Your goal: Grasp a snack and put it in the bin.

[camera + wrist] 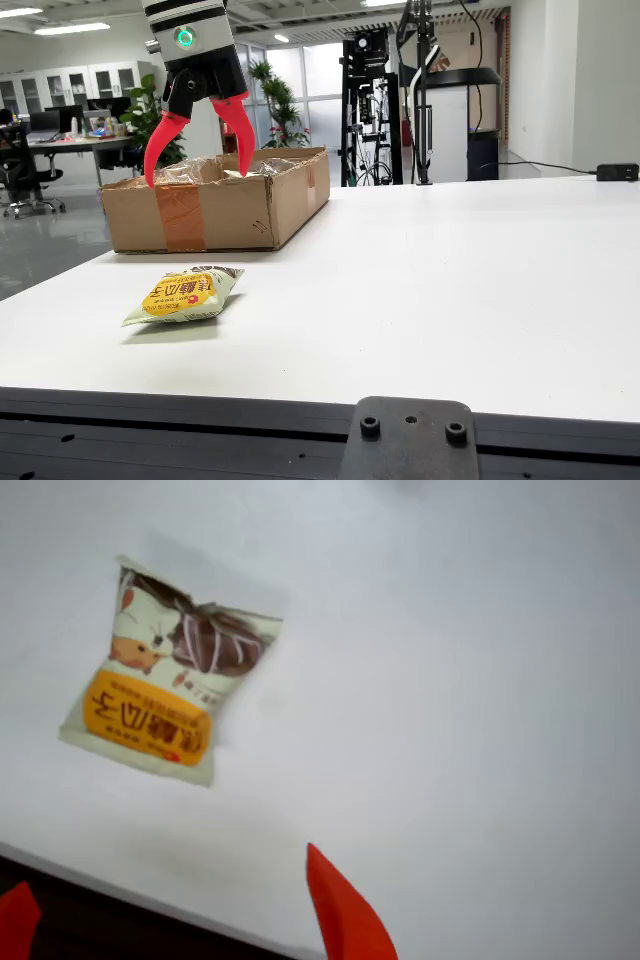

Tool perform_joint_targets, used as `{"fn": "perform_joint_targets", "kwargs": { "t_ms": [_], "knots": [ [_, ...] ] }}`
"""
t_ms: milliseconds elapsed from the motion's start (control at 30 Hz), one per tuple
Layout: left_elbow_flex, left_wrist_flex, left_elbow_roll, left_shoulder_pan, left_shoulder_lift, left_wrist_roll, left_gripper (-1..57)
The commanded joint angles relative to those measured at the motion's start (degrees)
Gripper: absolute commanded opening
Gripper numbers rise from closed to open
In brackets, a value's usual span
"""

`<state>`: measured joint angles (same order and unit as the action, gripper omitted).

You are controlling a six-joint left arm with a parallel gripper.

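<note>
A snack packet (185, 294), pale green with a yellow label, lies flat on the white table in the view from the side, in front of the cardboard bin (215, 198). In the view that rides on the gripper the snack packet (168, 670) sits at upper left, with a brown pastry picture on it. My gripper (200, 160) hangs well above the table, in front of the bin, its red fingers (163, 143) spread apart and empty. Two red fingertips show at the bottom of the riding view.
The white table (470, 280) stretches to the right. The bin holds crinkled clear plastic (190, 170). A black mount (408, 440) sits at the table's front edge. Behind the table stand black equipment racks (375, 100) and office desks.
</note>
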<state>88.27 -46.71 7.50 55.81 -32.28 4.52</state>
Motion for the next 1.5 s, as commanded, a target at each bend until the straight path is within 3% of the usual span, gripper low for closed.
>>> {"fn": "perform_joint_targets", "kwargs": {
  "t_ms": [33, 833, 1500],
  "knots": [
    [0.10, 1.18, 0.17, -0.57, -0.25, -0.93, 51.0],
    [0.97, 7.63, 0.22, -6.22, -8.73, -5.67, 51.3],
    [1.52, 10.56, -0.01, -5.96, -14.86, -6.57, 51.0]
  ]
}}
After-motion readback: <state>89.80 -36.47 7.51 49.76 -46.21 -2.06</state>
